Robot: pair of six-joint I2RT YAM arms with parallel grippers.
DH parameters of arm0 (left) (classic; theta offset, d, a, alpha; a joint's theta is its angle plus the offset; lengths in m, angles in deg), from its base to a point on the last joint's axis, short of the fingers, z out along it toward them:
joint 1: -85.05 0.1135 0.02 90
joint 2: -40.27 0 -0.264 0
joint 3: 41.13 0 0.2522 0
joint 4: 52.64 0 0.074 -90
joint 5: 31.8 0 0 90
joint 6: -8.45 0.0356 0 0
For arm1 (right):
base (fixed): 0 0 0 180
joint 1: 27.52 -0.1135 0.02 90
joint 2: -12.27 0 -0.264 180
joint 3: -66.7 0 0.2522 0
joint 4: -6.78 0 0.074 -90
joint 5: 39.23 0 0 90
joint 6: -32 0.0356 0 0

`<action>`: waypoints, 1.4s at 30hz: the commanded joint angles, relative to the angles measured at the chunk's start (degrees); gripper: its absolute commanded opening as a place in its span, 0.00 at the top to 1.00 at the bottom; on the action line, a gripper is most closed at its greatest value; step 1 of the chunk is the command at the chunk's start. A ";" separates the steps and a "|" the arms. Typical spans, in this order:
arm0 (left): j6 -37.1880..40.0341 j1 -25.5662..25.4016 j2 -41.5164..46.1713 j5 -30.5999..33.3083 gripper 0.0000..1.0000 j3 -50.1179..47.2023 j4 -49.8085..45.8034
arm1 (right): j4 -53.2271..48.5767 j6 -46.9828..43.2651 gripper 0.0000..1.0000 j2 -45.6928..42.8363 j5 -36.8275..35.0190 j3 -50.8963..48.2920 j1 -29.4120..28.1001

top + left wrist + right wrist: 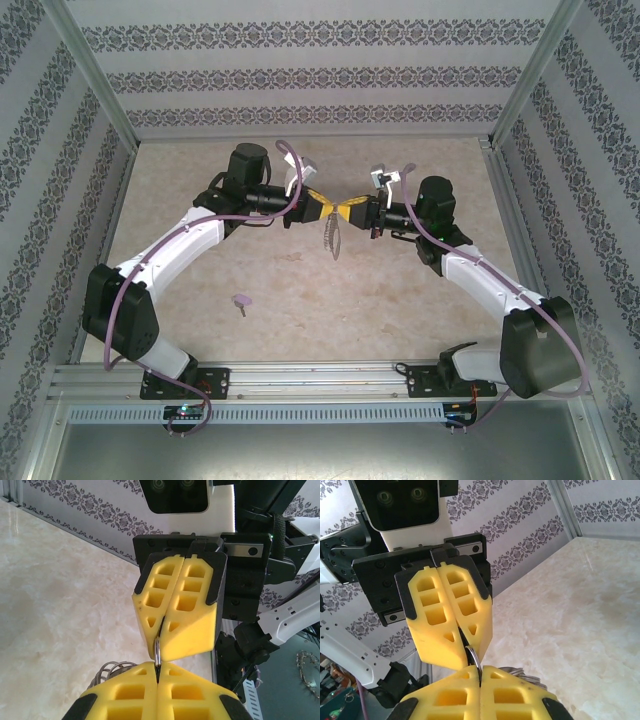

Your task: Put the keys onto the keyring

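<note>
High over the table's middle, my left gripper (325,208) and right gripper (352,211) meet tip to tip. Both are shut on the grey metal keyring (333,238), most of which dangles below them. In the left wrist view my left gripper (158,667) pinches the ring's thin edge (157,652), and the right gripper's yellow fingers (190,630) clamp the same edge from above. The right wrist view mirrors this: my right gripper (480,672) holds the ring (474,657) under the left gripper's fingers (437,630). A small purple key (241,300) lies on the table, left of centre.
Patterned walls with metal posts (100,90) enclose the beige marble-look table (400,310). A metal rail (320,378) carrying the arm bases runs along the near edge. Coiled loops of the ring show beside the fingers (107,672) (520,672).
</note>
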 commanded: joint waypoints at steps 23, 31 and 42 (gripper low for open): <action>-17.30 -0.75 9.31 18.49 0.27 -11.19 22.83 | 29.01 11.73 1.00 -0.58 -15.40 -8.17 -1.84; -12.15 -0.74 7.15 12.52 0.27 -8.79 17.76 | 22.27 9.08 1.00 -2.00 -12.29 -7.80 -2.04; -9.40 -0.81 5.26 2.79 0.46 -5.96 13.78 | 17.93 7.17 1.00 -2.69 -6.89 -7.73 -2.24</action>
